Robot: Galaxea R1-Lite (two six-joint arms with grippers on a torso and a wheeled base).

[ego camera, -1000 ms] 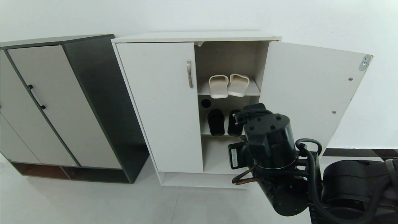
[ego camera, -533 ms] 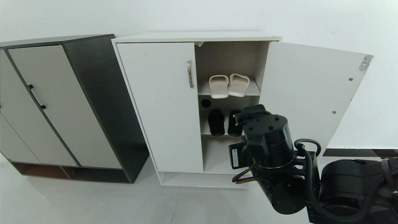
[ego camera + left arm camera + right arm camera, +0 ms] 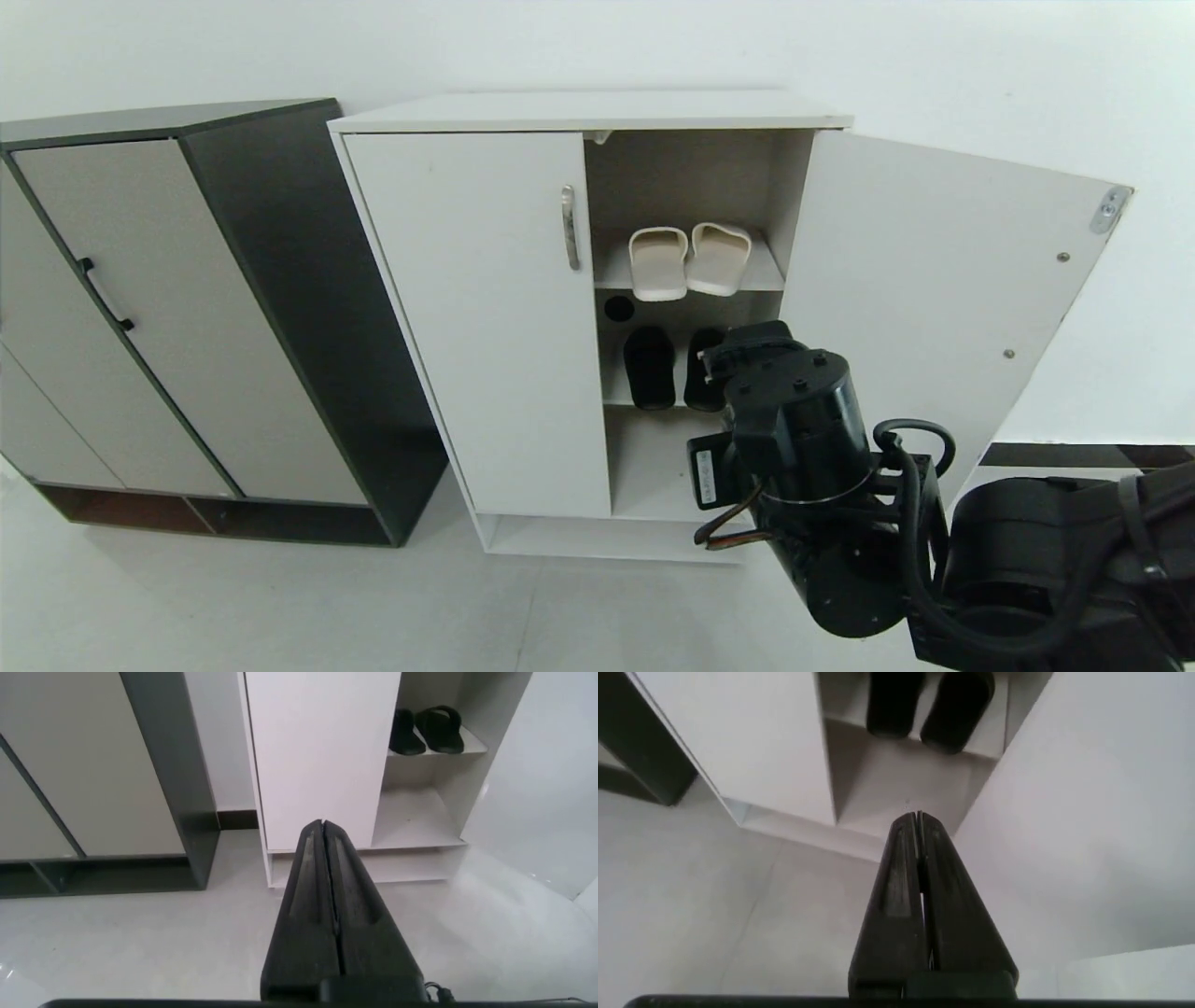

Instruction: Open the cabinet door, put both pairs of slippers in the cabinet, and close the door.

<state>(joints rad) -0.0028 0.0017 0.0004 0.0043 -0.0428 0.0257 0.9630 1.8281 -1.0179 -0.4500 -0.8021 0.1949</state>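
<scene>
Grey floor (image 3: 280,607) runs under two cabinets that stand side by side against the far wall. The left one is a dark cabinet (image 3: 280,299) with pale doors, both shut. The right one is the white cabinet (image 3: 588,110). Its left door (image 3: 476,317) is shut, and its right door (image 3: 915,299) is swung wide open to the right, so the shelves show.

The right arm (image 3: 803,439) sits near, in front of the lower part of the opening, and hides the edge of the right black slipper.

Both pairs are inside the cabinet. The cream slippers (image 3: 661,261) lie side by side on the upper shelf, touching each other. The black slippers (image 3: 650,367) lie side by side on the shelf below. A round hole shows in the back panel between the two shelves, at the left. The bottom compartment shows bare white board.

A metal handle (image 3: 567,227) stands upright on the left door, by its right edge.

The left gripper (image 3: 322,831) hangs over the floor, well back from the cabinet, its fingers pressed together on nothing. The right gripper (image 3: 920,821) hangs over the floor near the cabinet's base beside the open door. Its fingers are likewise closed and hold nothing.
</scene>
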